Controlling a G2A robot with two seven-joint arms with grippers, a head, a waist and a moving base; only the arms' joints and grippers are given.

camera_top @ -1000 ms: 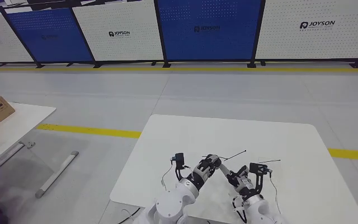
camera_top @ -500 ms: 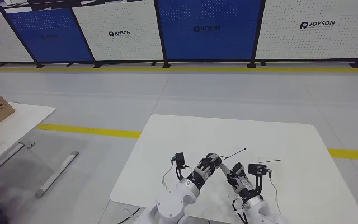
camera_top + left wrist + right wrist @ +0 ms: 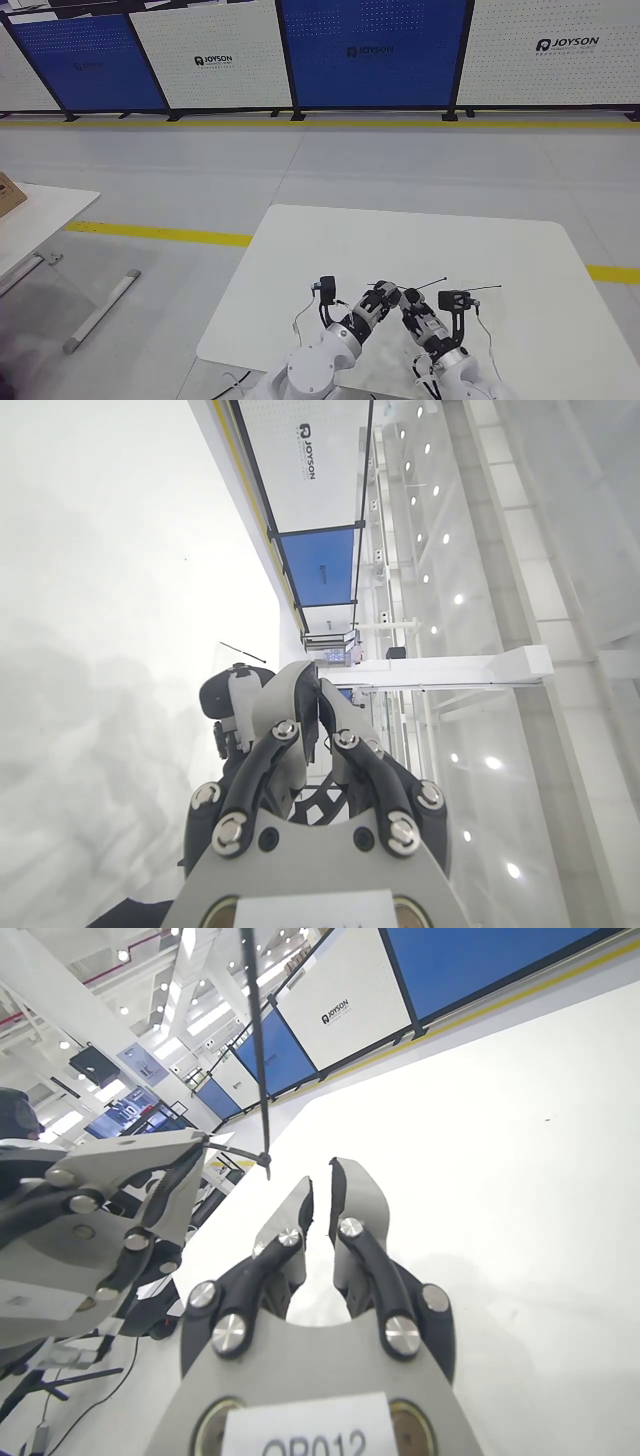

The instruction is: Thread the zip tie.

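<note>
Pinching one end of a black zip tie [image 3: 256,1053] between fingertips pressed together, the left pincer [image 3: 200,1144] holds the strap raised off the white counter [image 3: 500,1168]. The right pincer [image 3: 320,1173] hangs just beside it, its jaws parted by a narrow gap with nothing between them. From the left pincer's tips a short run of strap leads to the tie's head [image 3: 264,1160], which sits in the air just ahead of the right pincer. A long run of strap rises away from the head, free along its length. Whether the tail already passes through the head cannot be told. Seen from above, the two pincers nearly meet over the robot's side of the counter, and a second zip tie [image 3: 483,289] lies flat on the counter near the right arm.

The risk likely lies in how little secures the tie. With a fingertip grip at one end only, any nudge from the right pincer could swing the head aside or twist the strap in the left pincer's hold. The right pincer's narrow opening leaves small margin for catching so thin a strap, so a close could land on air. The pincers are also close enough that a misjudged approach could knock them together and shake the tie loose.
</note>
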